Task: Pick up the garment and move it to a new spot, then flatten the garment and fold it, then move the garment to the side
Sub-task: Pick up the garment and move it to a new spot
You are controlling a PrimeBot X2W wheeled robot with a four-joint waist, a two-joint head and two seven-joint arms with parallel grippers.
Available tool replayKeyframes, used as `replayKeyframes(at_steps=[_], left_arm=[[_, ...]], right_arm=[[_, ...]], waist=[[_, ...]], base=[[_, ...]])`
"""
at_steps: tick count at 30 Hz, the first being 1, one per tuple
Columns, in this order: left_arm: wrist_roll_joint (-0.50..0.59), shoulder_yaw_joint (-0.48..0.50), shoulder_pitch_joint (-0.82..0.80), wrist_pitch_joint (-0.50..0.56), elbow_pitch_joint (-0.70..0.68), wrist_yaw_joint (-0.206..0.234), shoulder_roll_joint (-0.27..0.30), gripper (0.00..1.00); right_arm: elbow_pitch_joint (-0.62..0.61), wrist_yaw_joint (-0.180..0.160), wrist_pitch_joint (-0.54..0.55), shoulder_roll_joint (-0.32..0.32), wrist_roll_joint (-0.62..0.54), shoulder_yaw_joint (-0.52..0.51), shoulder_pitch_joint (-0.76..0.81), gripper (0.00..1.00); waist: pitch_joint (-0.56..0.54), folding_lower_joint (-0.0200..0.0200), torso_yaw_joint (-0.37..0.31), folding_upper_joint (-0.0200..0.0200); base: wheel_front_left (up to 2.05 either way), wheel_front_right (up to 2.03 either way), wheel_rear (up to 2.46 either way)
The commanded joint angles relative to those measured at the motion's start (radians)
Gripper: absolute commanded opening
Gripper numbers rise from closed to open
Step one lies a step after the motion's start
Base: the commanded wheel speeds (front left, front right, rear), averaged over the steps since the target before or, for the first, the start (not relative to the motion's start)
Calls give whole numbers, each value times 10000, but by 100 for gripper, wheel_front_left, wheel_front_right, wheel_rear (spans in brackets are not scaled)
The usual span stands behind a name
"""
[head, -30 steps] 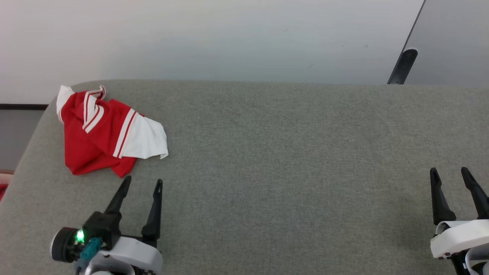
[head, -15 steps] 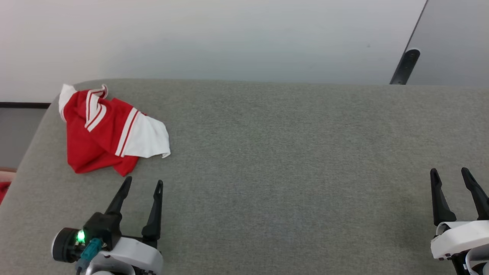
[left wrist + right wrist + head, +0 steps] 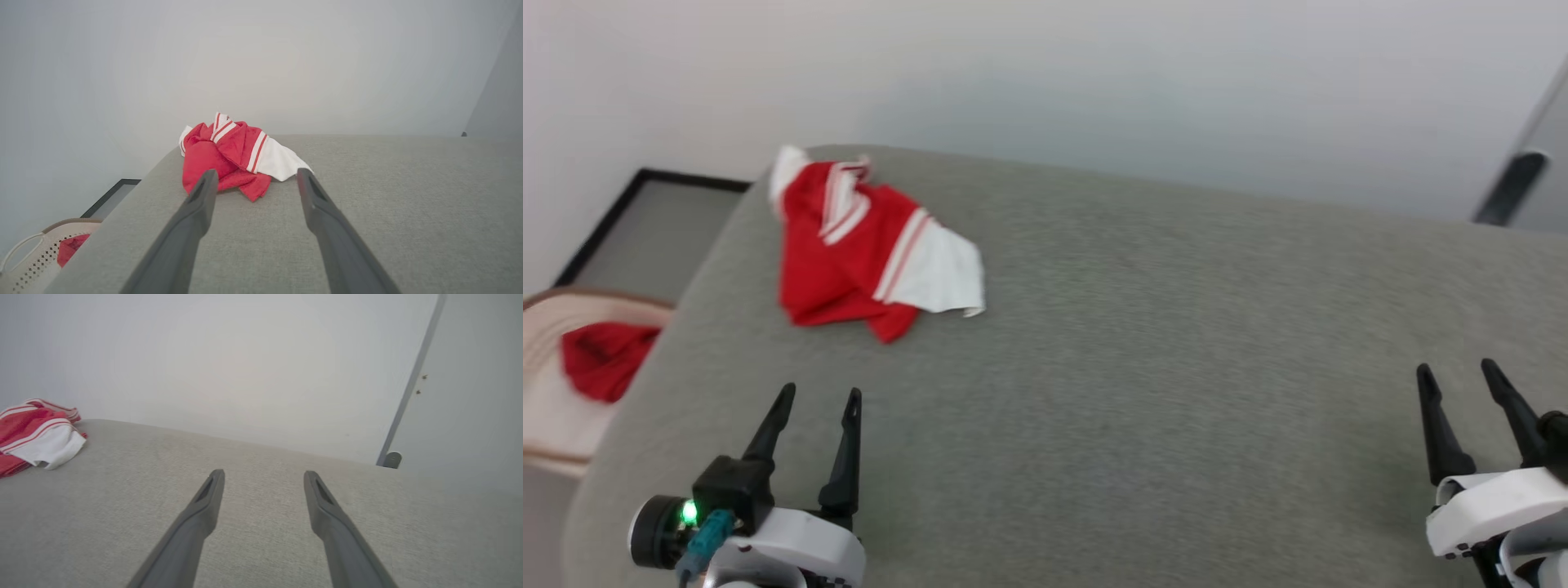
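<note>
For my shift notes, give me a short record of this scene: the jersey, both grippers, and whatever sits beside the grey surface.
garment: red and white jersey, crumpled, at the far left corner of the grey padded surface
left gripper: open, empty, short of the garment, not touching it
right gripper: open, empty, over the right side
beside the surface: pale basket holding a plain red cloth
task stage: garment not yet picked up

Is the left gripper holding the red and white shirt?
No, the left gripper is open, short of the garment lying on the grey surface.
</note>
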Motion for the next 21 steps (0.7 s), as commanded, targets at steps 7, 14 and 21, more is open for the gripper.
replayKeyframes(at_steps=[7,14,21], left_arm=[[105,148,359,-3,-1,29,-79,100],[94,309,619,-3,-24,86,-223,100],[2,661,991,-3,-357,162,-345,100]], right_arm=[[232,6,-56,-4,203,419,-154,100],[559,4,-158,30,341,847,-191,100],[830,4,-167,24,429,1355,-543,100]], waist=[[-300,0,2275,0],[-504,0,3468,0],[-487,0,3817,0]], base=[[0,0,0],[0,0,0],[0,0,0]])
